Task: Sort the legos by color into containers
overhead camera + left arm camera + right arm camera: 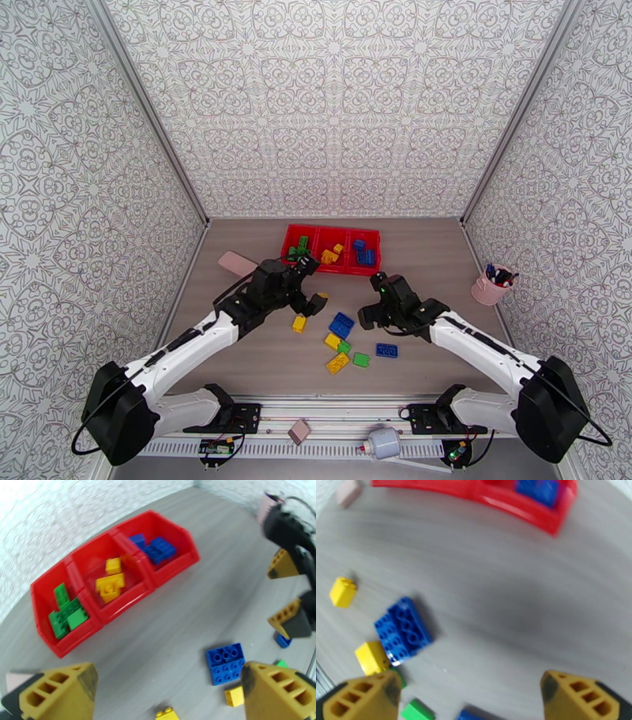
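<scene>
The legos (341,324) are hard, light, slick plastic and prob. won't crush. Pinch across two flat side walls, not the studs, or they may squirt out.

The red tray (126,608) sits mid far edge of tabletop. Left bin has approx 3 green, mid approx 3 yellow, right approx 3 blue; they overlap, so counts are unsure.

7 lie loose mid-tabletop, toward the near edge: 3 yellow, 2 green, 2 blue.

Left gripper (314,283) has jaws wide & empty, btwn tray & pile. Right gripper (370,298) is also wide & empty, just right of pile.
</scene>
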